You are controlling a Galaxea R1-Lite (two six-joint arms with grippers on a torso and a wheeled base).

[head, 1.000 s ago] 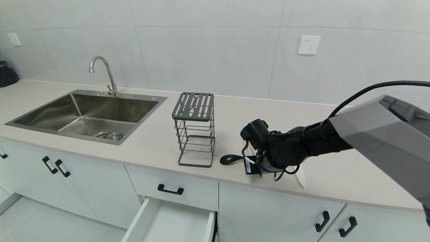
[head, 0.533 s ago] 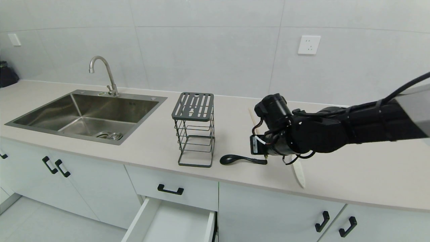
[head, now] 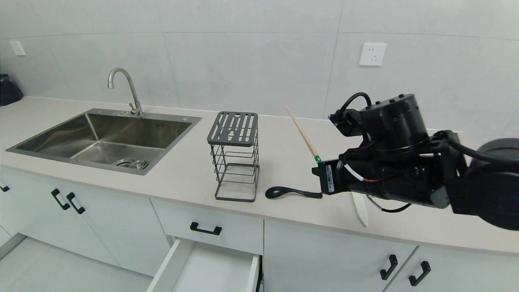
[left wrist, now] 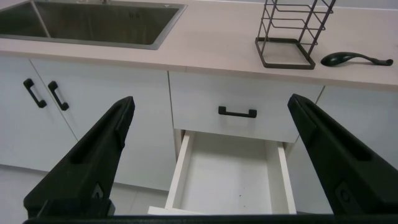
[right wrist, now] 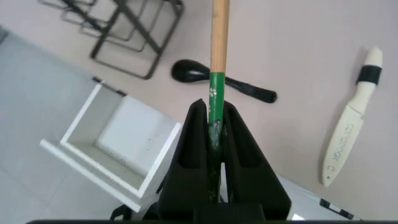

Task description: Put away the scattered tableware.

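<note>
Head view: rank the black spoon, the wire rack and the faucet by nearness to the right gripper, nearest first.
1. Black spoon, on the counter near the right gripper, which holds a chopstick.
2. Wire rack, left of the spoon.
3. Faucet, behind the sink, far left.

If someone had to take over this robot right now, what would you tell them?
Right gripper: jaws shut on the chopstick, held up above the counter.
Left gripper: jaws open, empty, hanging before the open drawer.
On the counter: black spoon beside the wire rack, white knife near the front edge.
Done: chopstick picked up. Left: stow it, then spoon and knife.
</note>
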